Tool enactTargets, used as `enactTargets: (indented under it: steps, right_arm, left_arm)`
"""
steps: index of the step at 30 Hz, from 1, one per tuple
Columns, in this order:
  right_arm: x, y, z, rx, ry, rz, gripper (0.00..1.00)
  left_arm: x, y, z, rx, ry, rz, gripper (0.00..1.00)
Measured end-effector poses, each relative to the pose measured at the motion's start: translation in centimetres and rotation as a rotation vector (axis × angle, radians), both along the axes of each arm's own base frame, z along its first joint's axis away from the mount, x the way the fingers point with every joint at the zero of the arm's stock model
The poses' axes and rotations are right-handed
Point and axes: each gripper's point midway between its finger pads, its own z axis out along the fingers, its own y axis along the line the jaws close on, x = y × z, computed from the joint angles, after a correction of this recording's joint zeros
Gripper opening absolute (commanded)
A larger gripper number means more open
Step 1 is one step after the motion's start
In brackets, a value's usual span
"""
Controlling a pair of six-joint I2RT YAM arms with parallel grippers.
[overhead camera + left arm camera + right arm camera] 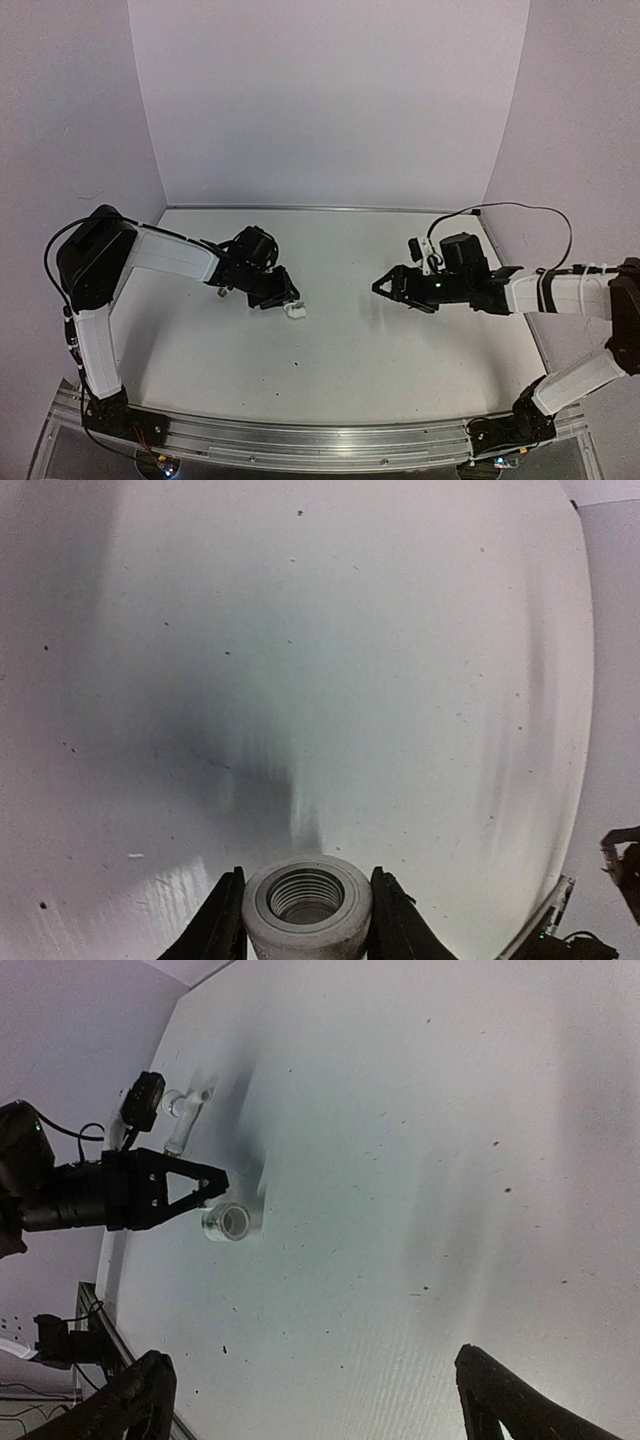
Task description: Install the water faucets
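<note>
My left gripper (287,299) is shut on a white faucet part (296,311), low at the table's left centre. In the left wrist view the part's open threaded end (307,898) faces the camera between the two fingers (226,920). From the right wrist view the held part (226,1222) sticks out of the left gripper (205,1188). A second white faucet part (186,1112) lies on the table behind the left arm; in the top view it is mostly hidden under that arm (222,291). My right gripper (383,287) is open and empty, its fingers (135,1400) wide apart, facing the left gripper across a gap.
The white table (340,350) has walls at the back and both sides. An aluminium rail (320,440) runs along the near edge. A black cable (520,210) loops above the right arm.
</note>
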Motion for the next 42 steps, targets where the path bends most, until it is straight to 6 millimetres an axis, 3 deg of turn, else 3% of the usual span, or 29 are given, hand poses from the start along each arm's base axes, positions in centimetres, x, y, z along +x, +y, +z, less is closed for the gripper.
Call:
enactTargets:
  steps: [6, 11, 13, 18, 22, 28, 32, 33, 35, 36, 37, 39, 40, 42]
  right_arm:
    - [-1.2, 7.8, -0.2, 0.004, -0.036, 0.136, 0.87]
    - [-1.9, 11.9, -1.1, 0.047, -0.03, 0.192, 0.85]
    - [-1.9, 12.3, -1.4, 0.05, -0.026, 0.193, 0.85]
    - [-1.5, 12.7, -0.8, 0.079, -0.051, 0.19, 0.71]
    - [-1.3, 14.4, 0.0, 0.146, -0.108, 0.218, 0.66]
    - [-1.8, 15.9, 0.9, 0.185, -0.17, 0.222, 0.51]
    - [-1.3, 15.7, 1.2, 0.193, -0.194, 0.19, 0.3]
    - [-1.2, 15.7, 1.2, 0.206, -0.183, 0.18, 0.28]
    - [-1.1, 15.8, 1.4, 0.218, -0.181, 0.172, 0.14]
    - [-1.0, 15.8, 1.5, 0.223, -0.179, 0.166, 0.01]
    - [-1.0, 15.7, 1.5, 0.226, -0.178, 0.158, 0.0]
    - [-0.9, 15.6, 1.5, 0.225, -0.18, 0.147, 0.0]
    - [-0.9, 15.6, 1.4, 0.221, -0.178, 0.146, 0.0]
    - [-1.1, 15.5, 1.2, 0.203, -0.176, 0.148, 0.0]
  left_arm:
    - [-1.4, -1.8, 4.0, -0.223, -0.022, 0.012, 0.05]
    - [-2.1, -3.6, 7.1, -0.347, -0.063, 0.002, 0.01]
    - [-2.2, -4.0, 7.7, -0.366, -0.082, -0.007, 0.0]
    - [-3.2, -3.5, 9.2, -0.407, -0.099, 0.003, 0.0]
    - [-3.4, -3.9, 9.9, -0.458, -0.091, 0.02, 0.0]
    - [-4.1, -4.7, 10.5, -0.532, -0.064, 0.041, 0.0]
    - [-4.2, -4.8, 10.8, -0.569, -0.06, 0.057, 0.0]
    - [-4.1, -4.7, 11.0, -0.583, -0.062, 0.063, 0.0]
    - [-4.0, -4.8, 11.2, -0.595, -0.071, 0.067, 0.0]
    - [-3.9, -4.7, 11.3, -0.598, -0.074, 0.069, 0.07]
    - [-3.9, -4.7, 11.3, -0.6, -0.075, 0.073, 0.11]
    - [-4.0, -4.7, 11.2, -0.602, -0.08, 0.073, 0.51]
    - [-4.0, -4.6, 11.2, -0.601, -0.084, 0.072, 0.64]
    - [-4.1, -4.5, 11.0, -0.59, -0.096, 0.069, 0.74]
